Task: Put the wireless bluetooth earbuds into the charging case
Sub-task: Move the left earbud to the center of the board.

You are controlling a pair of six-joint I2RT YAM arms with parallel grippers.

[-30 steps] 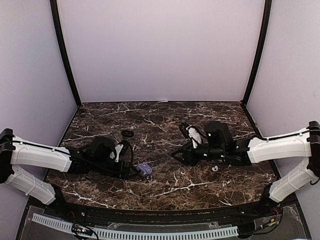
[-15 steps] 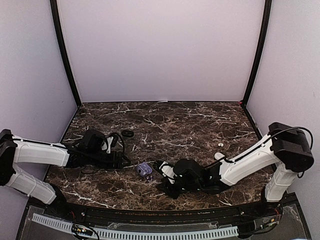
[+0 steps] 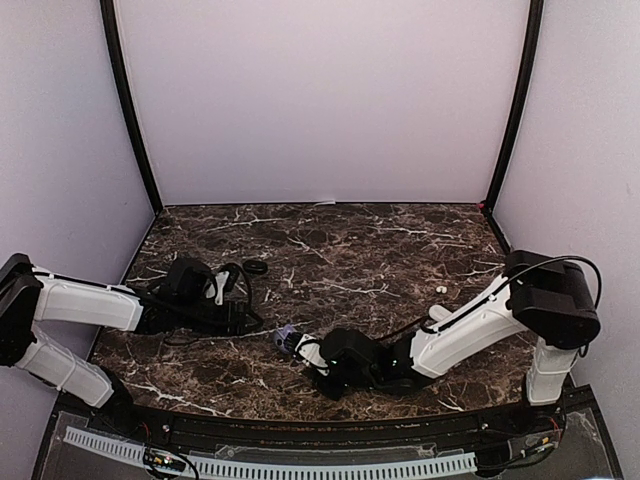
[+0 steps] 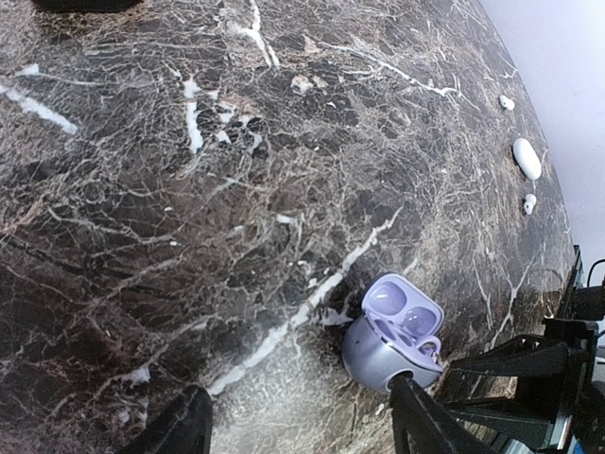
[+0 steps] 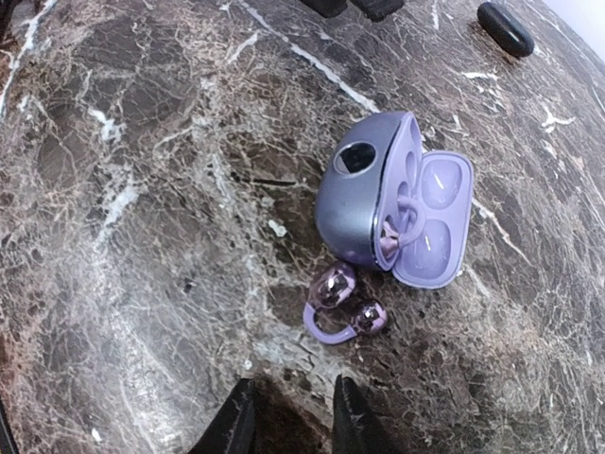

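Item: tabletop (image 3: 350,250), dark brown marble with white veining, enclosed by pale walls. Item: charging case (image 5: 364,199), lilac, oval, lay on its side near the 6 o'clock edge of the tabletop in the top view, with its lid (image 5: 435,218) hinged open and the moulded wells showing; whether a well was filled could not be told. Item: purple earbuds (image 5: 333,288), two small glossy pieces joined by a thin loop, lay on the marble just beside the case at its 7 o'clock in the right wrist view, outside it. Item: right pincer (image 5: 293,397), low over the tabletop at 6 o'clock of the earbuds, near them but apart; fingers narrow, with bare marble between them and nothing held. Item: left pincer (image 4: 301,402), at about 9 o'clock of the case in the top view and apart from it; fingers wide, nothing between them. Item: white case (image 4: 527,158), oval, closed, well apart at the right side of the tabletop, with white buds (image 4: 507,102) loose on either side of it. Item: black oval case, flat on the marble at 11 o'clock of the lilac case.
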